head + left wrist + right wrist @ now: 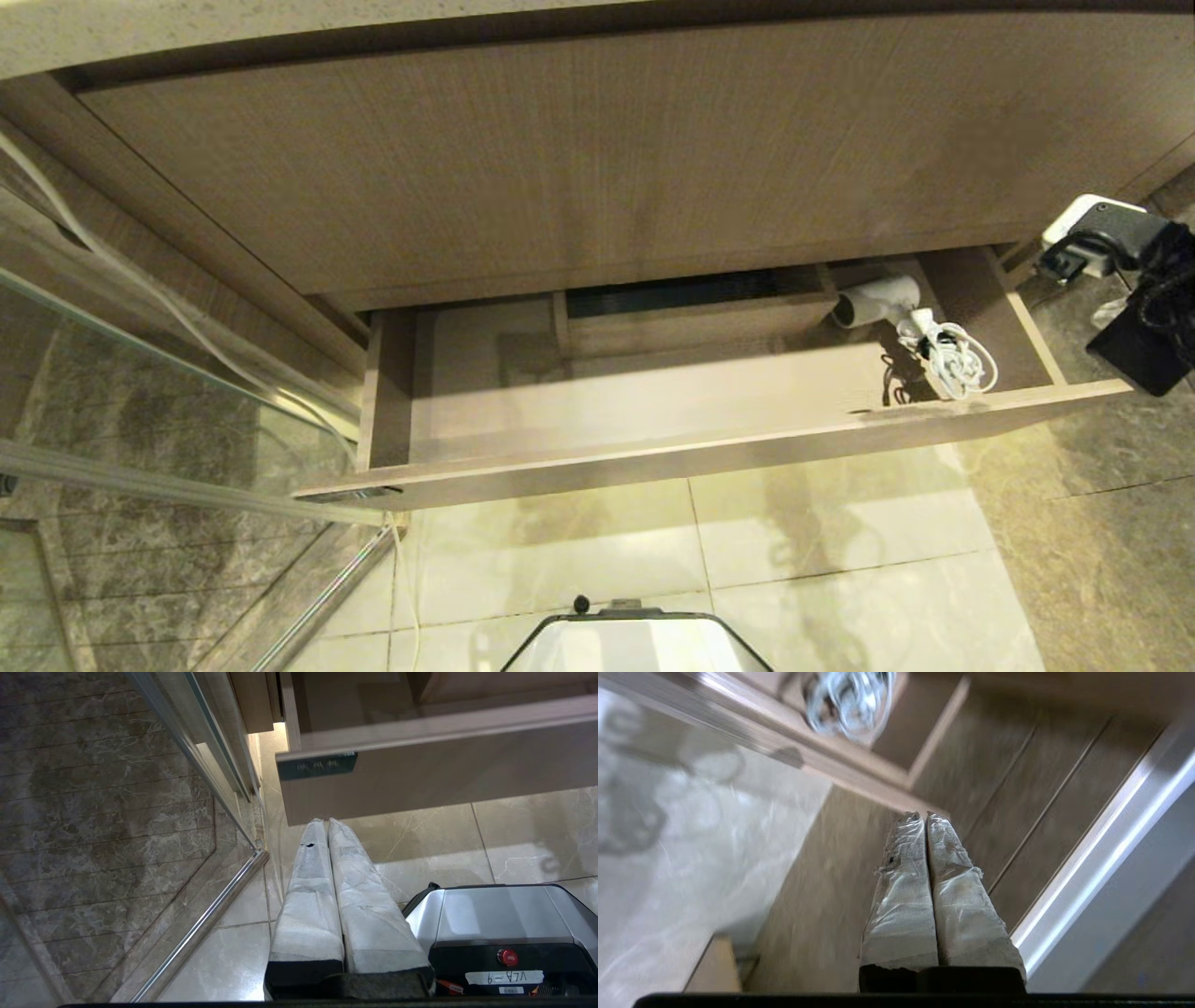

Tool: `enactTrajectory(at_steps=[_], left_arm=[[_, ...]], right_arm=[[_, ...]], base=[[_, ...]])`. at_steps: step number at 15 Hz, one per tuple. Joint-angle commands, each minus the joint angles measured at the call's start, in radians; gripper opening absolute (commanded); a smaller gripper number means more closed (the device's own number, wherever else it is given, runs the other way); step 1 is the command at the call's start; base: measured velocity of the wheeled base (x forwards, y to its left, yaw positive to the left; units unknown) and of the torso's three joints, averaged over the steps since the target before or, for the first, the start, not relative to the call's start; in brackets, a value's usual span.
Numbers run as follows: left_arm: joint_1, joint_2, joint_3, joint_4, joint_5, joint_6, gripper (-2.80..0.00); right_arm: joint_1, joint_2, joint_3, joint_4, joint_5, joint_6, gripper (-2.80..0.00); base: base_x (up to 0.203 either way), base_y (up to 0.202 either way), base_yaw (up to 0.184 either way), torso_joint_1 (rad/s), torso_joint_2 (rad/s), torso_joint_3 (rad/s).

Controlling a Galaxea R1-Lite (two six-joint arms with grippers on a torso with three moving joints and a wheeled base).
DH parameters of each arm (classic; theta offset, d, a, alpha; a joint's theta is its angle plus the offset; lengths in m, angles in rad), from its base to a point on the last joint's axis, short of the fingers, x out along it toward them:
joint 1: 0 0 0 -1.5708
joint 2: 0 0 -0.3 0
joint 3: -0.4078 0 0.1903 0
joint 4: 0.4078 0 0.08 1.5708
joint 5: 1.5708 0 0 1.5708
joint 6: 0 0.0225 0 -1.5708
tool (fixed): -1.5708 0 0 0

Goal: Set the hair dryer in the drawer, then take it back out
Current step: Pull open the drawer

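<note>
Currently, left to right: left claw (327,823), parked by the drawer's (709,448) labelled end, fingers pressed together, empty. Dryer (878,303) with coiled cord (952,359) lies in the drawer's right end, left of the right claw (923,815). Right claw: pinched closed, holding nothing. Step, by my judgement: placing done, retrieval pending. Next move calls for parting the fingers and reaching left onto the barrel.

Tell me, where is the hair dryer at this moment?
In the head view the hair dryer lies inside the open drawer, at its right end near the back, beside the boxed cut-out, with its coiled white cord toward the drawer front.
</note>
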Motion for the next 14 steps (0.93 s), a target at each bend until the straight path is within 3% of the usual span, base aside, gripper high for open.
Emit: enactTrajectory(at_steps=[1, 4, 10, 11, 14], left_arm=[[0.0, 0.0, 0.0, 0.0, 0.0, 0.0, -2.8], [0.0, 0.0, 0.0, 0.0, 0.0, 0.0, -2.8], [0.0, 0.0, 0.001, 0.0, 0.0, 0.0, -2.8], [0.0, 0.0, 0.0, 0.0, 0.0, 0.0, -2.8], [0.0, 0.0, -0.001, 0.001, 0.0, 0.0, -2.8]], right_arm=[[-0.044, 0.082, 0.01, 0.001, -0.01, 0.028, -2.8], [-0.058, 0.184, -0.02, -0.007, -0.011, 0.068, -2.8], [-0.155, 0.409, -0.151, 0.006, -0.016, 0.232, -2.8], [-0.18, 0.439, -0.177, 0.018, -0.011, 0.251, 0.0], [-0.213, 0.531, -0.245, 0.046, -0.009, 0.311, 0.0]], base=[[0.0, 0.0, 0.0, 0.0, 0.0, 0.0], [0.0, 0.0, 0.0, 0.0, 0.0, 0.0], [0.0, 0.0, 0.0, 0.0, 0.0, 0.0], [0.0, 0.0, 0.0, 0.0, 0.0, 0.0], [0.0, 0.0, 0.0, 0.0, 0.0, 0.0]])
